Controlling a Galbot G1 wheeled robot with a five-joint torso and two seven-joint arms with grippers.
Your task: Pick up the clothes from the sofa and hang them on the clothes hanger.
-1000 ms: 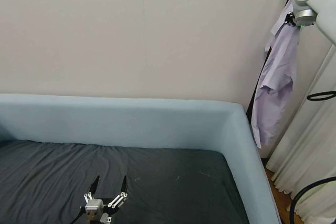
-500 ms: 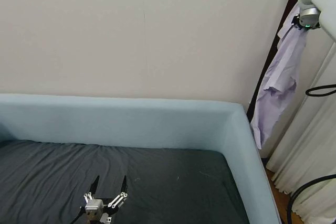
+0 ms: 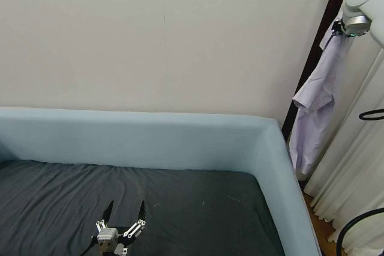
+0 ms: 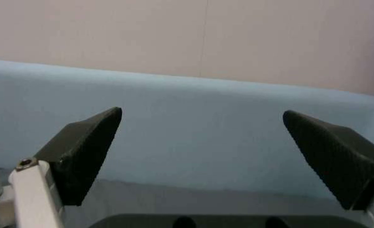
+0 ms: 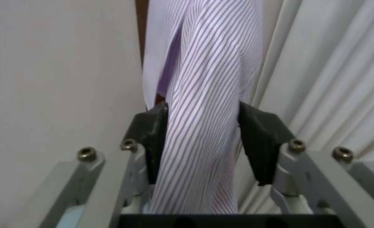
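Observation:
A lilac striped shirt [image 3: 315, 109] hangs at the far right, up high, and my right gripper [image 3: 338, 28] is letting go of it. In the right wrist view the right gripper [image 5: 203, 137] is opening on the bunched shirt [image 5: 203, 95], with fabric between both pads. Behind the shirt runs a dark brown pole [image 3: 318, 46]. My left gripper [image 3: 125, 220] hovers low over the dark sofa seat [image 3: 198, 214] and is open. Its fingers [image 4: 85, 152] stand wide apart with nothing between them, facing the light blue sofa back [image 4: 199, 128].
The light blue sofa back [image 3: 150, 139] and its right arm [image 3: 288, 202] border the seat. White curtains [image 3: 354, 184] hang at the right behind the shirt. A black cable [image 3: 351, 223] loops near the lower right. A plain beige wall [image 3: 162, 34] stands behind the sofa.
My right gripper has barely moved and has begun to open on the shirt. The shirt swung and hangs straighter. The left arm has not moved.

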